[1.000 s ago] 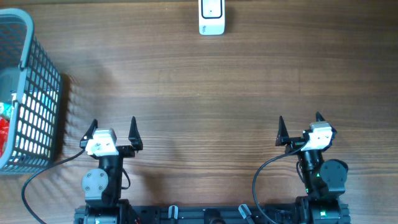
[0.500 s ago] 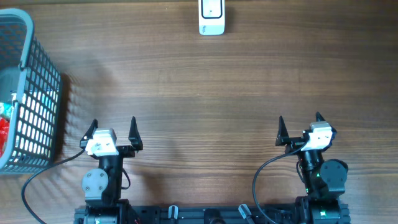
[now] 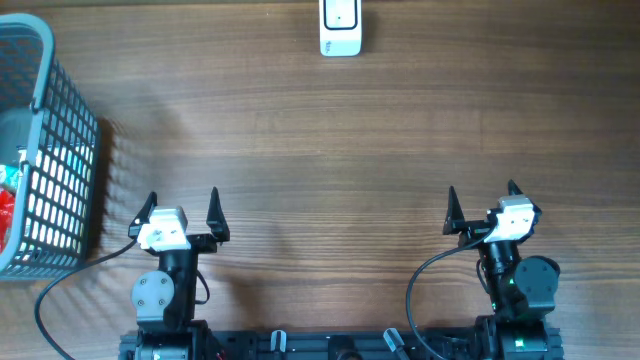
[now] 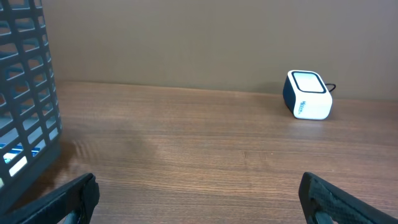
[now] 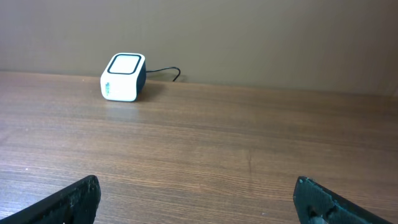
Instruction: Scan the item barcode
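A small white barcode scanner (image 3: 340, 27) sits at the far edge of the wooden table; it also shows in the left wrist view as scanner (image 4: 307, 94) and in the right wrist view as scanner (image 5: 123, 77). Something red (image 3: 6, 205) lies inside the grey basket (image 3: 60, 140) at the left; which item it is I cannot tell. My left gripper (image 3: 181, 207) rests near the front edge, open and holding nothing. My right gripper (image 3: 481, 198) sits at the front right, also open and holding nothing.
The basket's grid wall (image 4: 25, 93) stands close to the left of my left gripper (image 4: 199, 193). A dark cable (image 5: 168, 73) runs from the scanner toward the back wall. Bare wood lies ahead of my right gripper (image 5: 198, 199).
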Robot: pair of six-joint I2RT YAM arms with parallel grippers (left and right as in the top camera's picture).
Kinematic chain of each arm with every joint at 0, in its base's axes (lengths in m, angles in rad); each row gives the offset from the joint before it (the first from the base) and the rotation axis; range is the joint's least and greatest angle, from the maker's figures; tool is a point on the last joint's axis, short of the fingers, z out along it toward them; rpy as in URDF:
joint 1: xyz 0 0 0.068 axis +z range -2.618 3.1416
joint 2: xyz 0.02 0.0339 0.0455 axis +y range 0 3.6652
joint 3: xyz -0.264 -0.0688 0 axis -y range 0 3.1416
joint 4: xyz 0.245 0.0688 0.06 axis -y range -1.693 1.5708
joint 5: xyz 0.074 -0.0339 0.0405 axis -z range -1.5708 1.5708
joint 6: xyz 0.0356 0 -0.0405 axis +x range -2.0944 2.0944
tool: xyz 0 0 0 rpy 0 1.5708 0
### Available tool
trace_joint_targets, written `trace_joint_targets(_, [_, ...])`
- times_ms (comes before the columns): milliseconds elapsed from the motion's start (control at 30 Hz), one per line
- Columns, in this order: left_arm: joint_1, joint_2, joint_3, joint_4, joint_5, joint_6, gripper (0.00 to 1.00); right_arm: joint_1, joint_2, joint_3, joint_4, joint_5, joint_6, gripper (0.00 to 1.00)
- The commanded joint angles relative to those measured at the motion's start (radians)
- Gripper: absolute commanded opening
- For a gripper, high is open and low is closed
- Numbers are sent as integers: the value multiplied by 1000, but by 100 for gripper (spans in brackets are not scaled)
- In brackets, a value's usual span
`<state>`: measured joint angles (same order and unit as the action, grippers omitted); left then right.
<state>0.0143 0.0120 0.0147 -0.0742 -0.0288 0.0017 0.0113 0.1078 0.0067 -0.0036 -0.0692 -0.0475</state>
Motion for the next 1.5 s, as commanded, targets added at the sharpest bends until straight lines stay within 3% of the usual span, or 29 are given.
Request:
trace_joint_targets(0, [5, -9, -9, 3, 2, -10, 100, -3, 1, -1, 5, 18, -3, 100])
trace_joint_targets(267, [5, -9, -9, 13, 19, -12, 100, -3, 1, -1, 5, 18, -3, 100])
trace_joint_targets(433, [-16, -9, -9, 84, 792, -316, 100, -3, 1, -1, 5, 18, -2, 100])
trace_joint_targets(533, [-24, -9, -9, 258, 998, -426, 100, -3, 1, -1, 5, 18, -3, 100])
trace_joint_targets(733, [-23, -9, -3, 883, 971, -613, 100, -3, 1, -1, 5, 18, -3, 100])
trace_joint_targets(800, [-23, -6, 65, 907, 909, -600, 100, -3, 1, -1, 5, 18, -2, 100])
trace_joint_targets(867, [-23, 20, 179, 775, 877, -503, 100, -3, 1, -1, 5, 18, -3, 100])
trace_joint_targets(1000, [-23, 219, 562, 312, 840, -259, 100, -3, 1, -1, 5, 18, -3, 100])
trace_joint_targets(1100, [-23, 496, 964, -188, 717, -193, 100, -3, 1, -1, 5, 18, -2, 99])
trace_joint_targets(1167, [-23, 653, 1175, -406, 719, -172, 100, -3, 1, -1, 5, 18, -2, 100])
trace_joint_targets(1233, [-23, 771, 1321, -563, 714, -160, 100, -3, 1, -1, 5, 18, -2, 100])
trace_joint_targets(1300, [-23, 853, 1410, -587, 693, -153, 100, -3, 1, -1, 5, 18, -2, 100])
trace_joint_targets(1367, [-23, 958, 1555, -687, 547, -197, 100, -3, 1, -1, 5, 18, -2, 99])
trace_joint_targets(1433, [-23, 1070, 1730, -842, 309, -266, 100, -3, 1, -1, 5, 18, -3, 100])
trace_joint_targets(1467, [-23, 1173, 1884, -970, 115, -301, 100, -3, 1, -1, 5, 18, -2, 100])
